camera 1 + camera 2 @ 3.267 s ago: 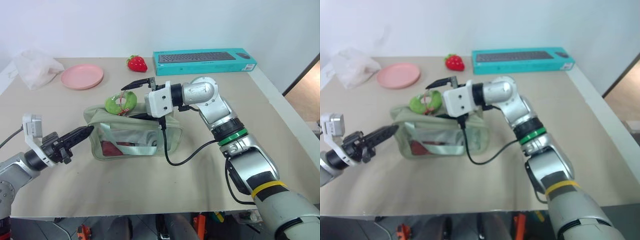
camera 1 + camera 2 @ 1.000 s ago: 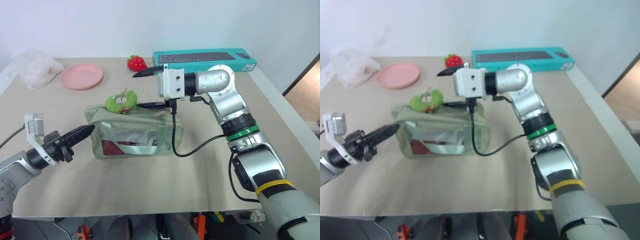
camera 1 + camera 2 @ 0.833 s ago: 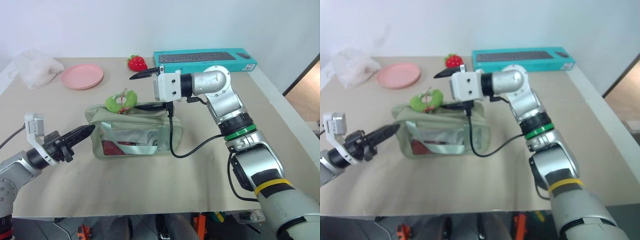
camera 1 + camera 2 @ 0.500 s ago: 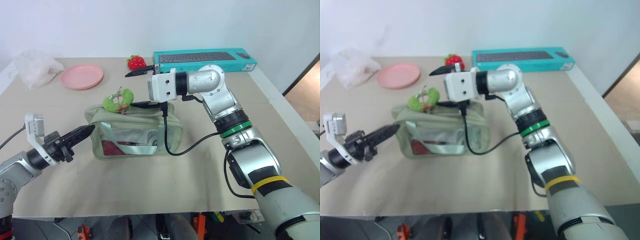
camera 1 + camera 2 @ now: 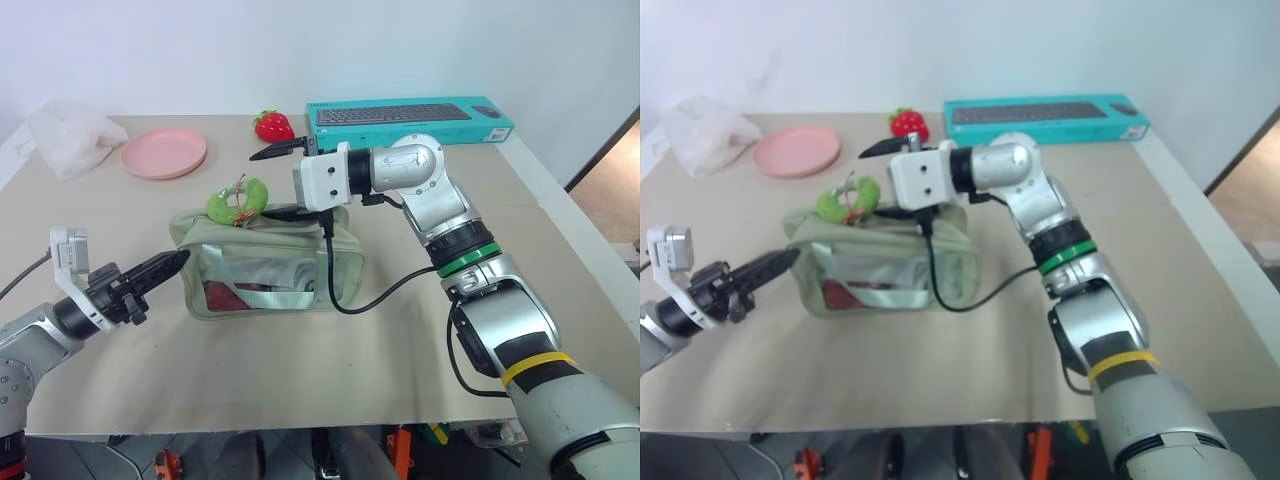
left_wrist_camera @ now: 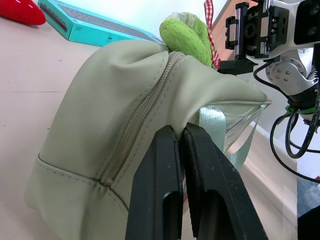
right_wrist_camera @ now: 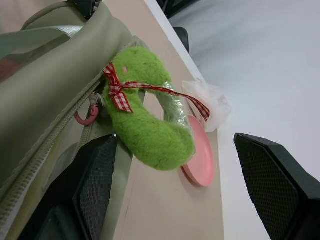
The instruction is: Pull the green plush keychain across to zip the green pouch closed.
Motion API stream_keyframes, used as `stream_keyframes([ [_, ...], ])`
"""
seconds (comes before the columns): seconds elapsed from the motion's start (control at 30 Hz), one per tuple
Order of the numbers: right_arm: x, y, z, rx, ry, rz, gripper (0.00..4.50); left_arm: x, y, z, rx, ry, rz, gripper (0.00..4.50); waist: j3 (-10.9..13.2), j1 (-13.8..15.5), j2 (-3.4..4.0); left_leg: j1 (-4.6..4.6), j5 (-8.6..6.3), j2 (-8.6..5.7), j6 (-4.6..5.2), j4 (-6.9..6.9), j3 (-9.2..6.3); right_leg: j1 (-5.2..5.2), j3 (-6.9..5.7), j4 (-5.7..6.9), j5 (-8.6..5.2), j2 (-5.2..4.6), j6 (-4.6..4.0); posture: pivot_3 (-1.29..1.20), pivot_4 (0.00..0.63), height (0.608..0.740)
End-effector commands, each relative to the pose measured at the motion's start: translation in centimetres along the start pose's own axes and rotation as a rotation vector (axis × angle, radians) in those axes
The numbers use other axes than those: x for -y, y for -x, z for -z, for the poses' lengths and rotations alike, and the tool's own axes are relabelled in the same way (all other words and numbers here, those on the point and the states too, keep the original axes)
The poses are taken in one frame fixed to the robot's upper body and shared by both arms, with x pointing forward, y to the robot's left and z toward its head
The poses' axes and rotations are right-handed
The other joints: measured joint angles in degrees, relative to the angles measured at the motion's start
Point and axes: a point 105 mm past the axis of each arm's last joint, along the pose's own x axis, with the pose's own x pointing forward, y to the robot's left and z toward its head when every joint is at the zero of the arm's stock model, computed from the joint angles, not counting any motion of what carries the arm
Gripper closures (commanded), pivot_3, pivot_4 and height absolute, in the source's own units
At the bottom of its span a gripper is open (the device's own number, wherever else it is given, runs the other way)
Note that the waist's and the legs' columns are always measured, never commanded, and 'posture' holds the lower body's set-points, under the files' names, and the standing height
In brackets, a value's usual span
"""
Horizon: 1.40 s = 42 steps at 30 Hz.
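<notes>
Leftmost, the left gripper (image 6: pixel 181 137), pressed together at the green pouch (image 5: pixel 265 265) end, could slip off its soft fabric. Centrally, the fuzzy, curved green plush keychain (image 7: pixel 150 130) tops the zipper; the right gripper (image 7: pixel 175 192), spread wide beside it, may miss.

Green pouch (image 5: pixel 262 266) red contents unidentifiable; far side hidden.

Lime-green plush keychain (image 7: pixel 150 135) with red-and-white gingham ribbon (image 7: pixel 120 95); pale sage-green pouch (image 5: pixel 265 262); pink plate (image 5: pixel 164 152); teal keyboard box (image 5: pixel 408 121); red strawberry toy (image 5: pixel 273 126).
</notes>
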Motion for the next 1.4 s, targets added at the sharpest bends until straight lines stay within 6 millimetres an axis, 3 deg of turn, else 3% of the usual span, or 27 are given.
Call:
stream_keyframes([
  [0.03, 0.2, 1.8, -1.1, 0.063, -0.119, -0.046, 0.92, 0.6, -0.5, -0.2, 0.004, -0.017, 0.030, 4.50, 0.0, 0.0, 0.00, 0.00, 0.00, 0.00, 0.00, 0.00, 0.00, 0.00, 0.00, 0.00, 0.00, 0.00, 0.00, 0.00, 0.150, 0.740],
  [0.13, -0.6, 3.7, -1.4, 0.110, -0.260, -0.125, 0.92, 0.6, -0.5, -0.2, 0.004, -0.013, 0.030, 4.50, 0.0, 0.2, 0.00, 0.00, 0.00, 0.00, 0.00, 0.00, -0.01, 0.00, -0.01, 0.00, 0.00, 0.00, 0.00, 0.00, 0.150, 0.740],
  [0.23, 0.6, 4.7, -1.6, 0.149, -0.372, -0.087, 0.92, 0.5, -0.6, -0.1, 0.004, -0.010, 0.031, 4.50, 0.0, 0.2, 0.01, -0.02, -0.01, -0.06, 0.01, 0.00, -0.02, 0.03, -0.04, -0.02, -0.02, -0.11, 0.03, 0.00, 0.150, 0.740],
  [0.37, 2.6, 4.5, -1.2, 0.151, -0.485, 0.007, 0.92, 0.5, -0.8, -0.2, 0.007, -0.009, 0.038, 4.50, 0.0, 0.0, 0.02, 0.02, 0.00, -0.05, 0.02, 0.02, -0.01, 0.02, -0.03, 0.00, 0.01, -0.03, 0.05, 0.00, 0.150, 0.740],
  [0.5, 4.7, 4.1, -0.2, 0.109, -0.733, 0.097, 0.92, 0.6, -0.9, 0.0, 0.007, -0.005, 0.042, 4.50, 0.0, 0.0, 0.03, 0.02, 0.00, 0.00, 0.02, 0.02, 0.00, 0.01, -0.06, 0.02, 0.01, 0.04, 0.03, 0.00, 0.150, 0.740],
  [0.7, 3.5, 3.6, -1.9, 0.106, -1.013, -0.030, 0.92, 0.7, -0.7, 0.3, 0.010, 0.000, 0.036, 4.50, 0.0, 0.1, 0.02, -0.15, -0.04, -0.14, 0.07, 0.02, -0.04, -0.04, -0.08, -0.03, -0.03, -0.18, 0.01, 0.00, 0.150, 0.740],
  [0.9, 2.6, 2.7, -1.6, 0.056, -1.215, -0.038, 0.92, 0.7, -0.8, 0.5, 0.013, 0.005, 0.038, 4.50, 0.0, 0.1, 0.02, -0.19, -0.06, -0.20, 0.11, 0.04, -0.05, -0.05, -0.10, -0.05, -0.06, -0.23, 0.09, 0.00, 0.150, 0.740],
  [1.27, 0.9, 0.5, -1.3, 0.034, -1.236, -0.063, 0.92, 0.8, -0.9, 0.7, 0.013, 0.008, 0.041, 4.50, 0.0, 0.1, 0.02, -0.32, -0.06, -0.18, 0.12, 0.07, -0.04, -0.09, -0.22, -0.06, -0.09, -0.19, 0.15, 0.00, 0.150, 0.740],
  [1.4, 0.6, 0.0, -1.8, 0.056, -1.216, -0.085, 2.11, 0.8, -0.9, 0.6, 0.013, 0.007, 0.038, 4.50, 0.0, 0.1, 0.02, -0.34, -0.06, -0.18, 0.12, 0.08, -0.05, -0.10, -0.24, -0.06, -0.08, -0.19, 0.15, 0.00, 0.150, 0.740],
])
